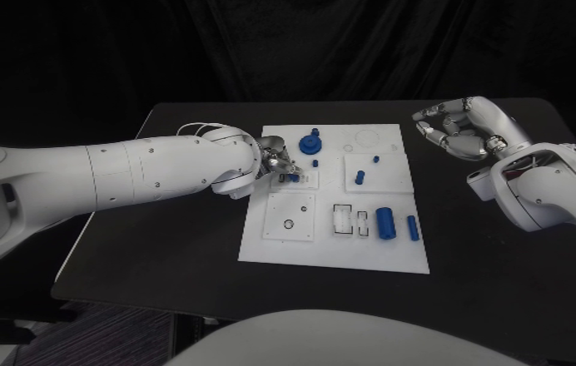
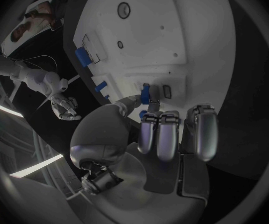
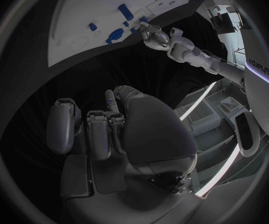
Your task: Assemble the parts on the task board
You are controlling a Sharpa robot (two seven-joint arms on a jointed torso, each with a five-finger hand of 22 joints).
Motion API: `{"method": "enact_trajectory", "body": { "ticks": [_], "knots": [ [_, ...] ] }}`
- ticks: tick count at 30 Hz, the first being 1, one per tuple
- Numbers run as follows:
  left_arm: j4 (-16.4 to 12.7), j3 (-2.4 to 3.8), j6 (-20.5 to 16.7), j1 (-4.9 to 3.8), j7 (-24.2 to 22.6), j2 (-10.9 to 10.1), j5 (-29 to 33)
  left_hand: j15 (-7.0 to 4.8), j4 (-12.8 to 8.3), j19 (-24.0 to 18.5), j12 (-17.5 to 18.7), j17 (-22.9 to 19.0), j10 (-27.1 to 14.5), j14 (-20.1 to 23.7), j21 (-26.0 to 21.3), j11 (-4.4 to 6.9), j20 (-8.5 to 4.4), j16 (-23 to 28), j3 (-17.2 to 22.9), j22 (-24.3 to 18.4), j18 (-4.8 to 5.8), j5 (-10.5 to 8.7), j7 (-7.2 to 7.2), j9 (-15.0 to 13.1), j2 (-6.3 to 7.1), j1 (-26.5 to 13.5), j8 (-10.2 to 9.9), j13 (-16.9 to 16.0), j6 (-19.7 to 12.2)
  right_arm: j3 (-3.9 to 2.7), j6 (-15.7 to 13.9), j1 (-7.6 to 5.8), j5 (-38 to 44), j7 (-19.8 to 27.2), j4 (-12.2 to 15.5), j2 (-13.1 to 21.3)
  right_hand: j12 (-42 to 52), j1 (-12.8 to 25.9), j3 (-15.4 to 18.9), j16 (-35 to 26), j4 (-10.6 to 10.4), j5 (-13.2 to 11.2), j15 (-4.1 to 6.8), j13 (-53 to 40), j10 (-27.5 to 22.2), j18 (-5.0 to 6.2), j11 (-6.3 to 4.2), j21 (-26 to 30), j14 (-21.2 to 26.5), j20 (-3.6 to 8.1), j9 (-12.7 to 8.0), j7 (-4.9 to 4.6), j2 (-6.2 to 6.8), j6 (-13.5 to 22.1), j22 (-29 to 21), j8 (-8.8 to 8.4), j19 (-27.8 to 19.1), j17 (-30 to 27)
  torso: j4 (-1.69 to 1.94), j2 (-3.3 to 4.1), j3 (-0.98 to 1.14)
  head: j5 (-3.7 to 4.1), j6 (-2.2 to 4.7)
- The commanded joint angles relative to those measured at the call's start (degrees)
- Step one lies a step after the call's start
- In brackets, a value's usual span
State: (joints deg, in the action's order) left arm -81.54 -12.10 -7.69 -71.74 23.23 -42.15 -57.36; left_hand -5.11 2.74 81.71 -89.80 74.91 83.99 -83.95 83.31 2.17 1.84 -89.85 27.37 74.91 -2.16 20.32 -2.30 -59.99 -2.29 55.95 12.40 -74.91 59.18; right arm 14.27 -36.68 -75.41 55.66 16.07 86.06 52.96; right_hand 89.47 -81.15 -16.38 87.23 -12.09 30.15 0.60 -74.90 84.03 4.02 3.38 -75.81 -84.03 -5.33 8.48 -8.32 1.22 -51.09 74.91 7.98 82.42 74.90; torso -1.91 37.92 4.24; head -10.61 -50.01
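Head view: left arm reached in across the table (image 1: pixel 156 274) and ended at the left edge of the task board (image 1: pixel 336 254), near its far half. Left hand (image 1: pixel 274 160) sat over the board's left side, fingertips down at a small blue peg (image 1: pixel 293 178). Left wrist view: thumb and one finger (image 2: pixel 148 120) pinched that peg (image 2: pixel 146 93), which stood about upright against the board (image 2: pixel 191 40); the remaining fingers were curled side by side beneath it.

Right arm stood off the board's right edge, near the far right corner of the table. Right hand (image 1: pixel 462 129) was raised above the tabletop, palm toward the board, fingers curled inward. Right wrist view: fingers (image 3: pixel 100 134) folded in toward the palm; whether something small was pinched at the thumb tip could not be told.

On the board: blue round knob (image 1: pixel 311 143) near the far edge, blue cylinder (image 1: pixel 385 223) and slimmer blue pin (image 1: pixel 413 228) near the right near corner.
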Motion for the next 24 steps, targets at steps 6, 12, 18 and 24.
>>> {"method": "enact_trajectory", "body": {
  "ticks": [6,12,18,24],
  "knots": [
    [-0.6,0.00,-1.8,0.14,-1.6,-0.3,0.2,0.34,-0.6,-0.3,-0.2,15.1,6.0,-6.1,-0.3,-0.16,-0.03,-0.2,0.1,4.3,-0.92,0.76,0.37,-0.2,0.02,1.2,-0.1,-15.1,0.4,-0.05,0.2,0.23,0.3,-1.0,0.0,0.0,-0.1,-0.7,-0.4,-0.3,0.1,0.2,0.08,-14.0,4.8,-0.15,0.13,0.3,-4.9,-0.05,-0.1,-0.02,0.05,0.2,7.2,-0.20,-0.2,12.1,0.02,0.01,-0.01,-0.05,0.01],
    [-1.1,0.00,-2.8,0.15,-2.0,-0.8,0.2,0.26,-1.0,-0.1,-0.2,15.1,6.0,-6.1,-0.3,-0.08,-0.09,-0.2,0.3,4.5,-0.87,1.90,0.44,-0.5,0.26,1.7,0.0,-15.1,0.6,-0.05,0.2,0.25,0.3,-1.0,0.0,0.0,-0.1,-0.7,-0.4,-0.3,0.1,0.2,0.08,-14.0,4.8,-0.15,0.13,0.3,-4.9,-0.05,-0.1,-0.02,0.05,0.2,7.2,-0.20,-0.2,12.1,0.03,0.02,-0.03,-0.01,0.01],
    [-1.3,0.00,-3.5,0.17,-2.3,-0.9,0.2,0.25,-1.0,-0.2,-0.2,15.1,6.0,-6.1,-0.3,-0.07,-0.11,-0.2,0.3,4.5,-0.89,2.15,0.44,-0.5,0.31,1.8,0.0,-15.1,0.6,-0.05,0.1,0.27,0.3,-1.0,-0.1,-0.1,-0.1,-0.7,-0.4,-0.3,0.1,0.2,0.08,-14.0,4.8,-0.15,0.13,0.3,-4.9,-0.05,-0.1,-0.02,0.05,0.2,7.2,-0.20,-0.2,12.1,-0.01,0.03,0.01,-0.09,0.01],
    [-1.2,0.00,-4.8,0.41,-3.2,-0.7,0.2,0.24,-0.9,-0.3,-0.2,15.1,6.0,-6.1,-0.4,-0.08,-0.11,-0.2,0.3,4.3,-0.94,2.13,0.42,-0.5,0.24,1.8,0.0,-15.1,0.7,-0.05,0.2,0.28,0.3,-1.0,-0.1,-0.2,-0.1,-0.7,-0.5,-0.3,0.1,0.3,0.07,-13.9,4.7,-0.14,0.15,0.3,-4.9,-0.06,-0.1,-0.03,0.04,0.3,7.2,-0.22,-0.2,12.1,0.01,0.02,0.02,-0.12,0.01]
  ]
}}
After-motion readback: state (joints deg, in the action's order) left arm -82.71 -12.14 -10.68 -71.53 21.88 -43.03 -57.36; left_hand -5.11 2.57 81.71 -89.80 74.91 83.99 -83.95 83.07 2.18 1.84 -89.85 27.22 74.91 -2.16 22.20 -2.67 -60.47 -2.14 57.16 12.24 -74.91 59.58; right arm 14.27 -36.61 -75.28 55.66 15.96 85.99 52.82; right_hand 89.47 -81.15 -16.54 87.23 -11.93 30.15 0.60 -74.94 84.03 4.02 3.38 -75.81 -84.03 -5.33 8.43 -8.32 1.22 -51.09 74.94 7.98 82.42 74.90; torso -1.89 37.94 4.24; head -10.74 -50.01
